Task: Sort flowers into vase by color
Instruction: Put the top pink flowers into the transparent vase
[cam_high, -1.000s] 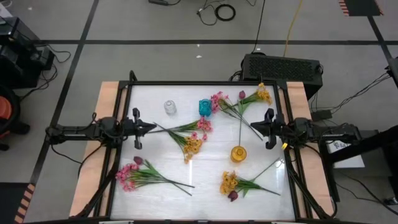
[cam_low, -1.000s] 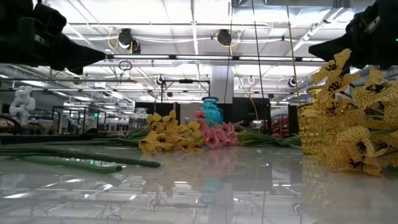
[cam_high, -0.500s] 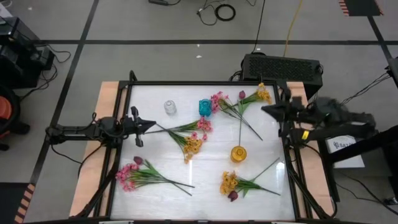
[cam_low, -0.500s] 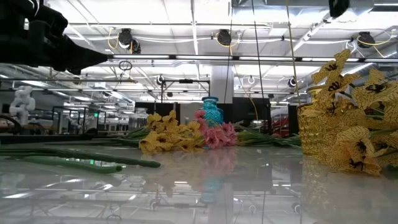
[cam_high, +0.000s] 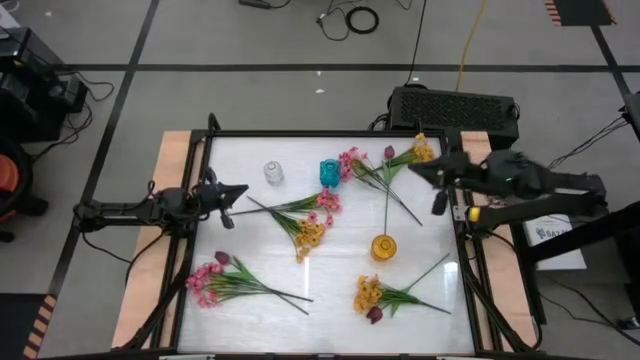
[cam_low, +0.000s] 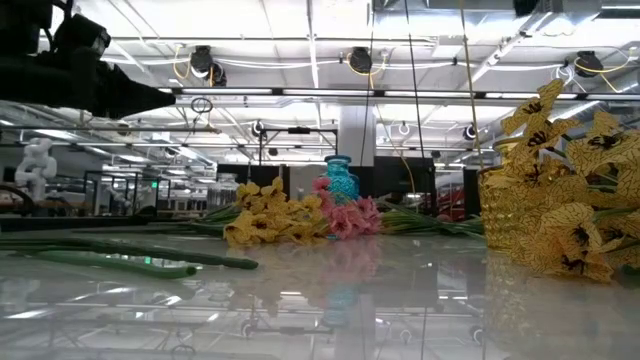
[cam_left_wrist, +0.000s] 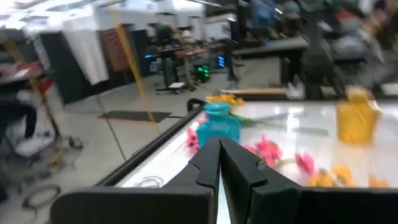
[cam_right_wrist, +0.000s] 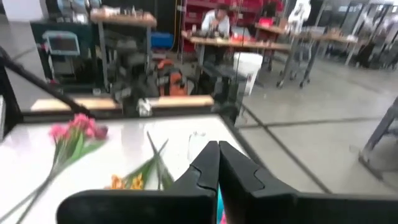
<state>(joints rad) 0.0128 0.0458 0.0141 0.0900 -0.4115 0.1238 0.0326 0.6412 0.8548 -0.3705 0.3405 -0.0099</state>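
Currently both end effectors, left (cam_high: 232, 190) and right (cam_high: 424, 171), are pressed together, empty, above the counter (cam_high: 255, 250); descending thus risks scattering flowers (cam_high: 305, 220).

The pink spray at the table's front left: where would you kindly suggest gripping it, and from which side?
Grip the pink spray on its bare green stems, right of the blooms, coming straight down with jaws across the stems. It lies flat, blooms to the left, and the stems are thin and clear of other things.
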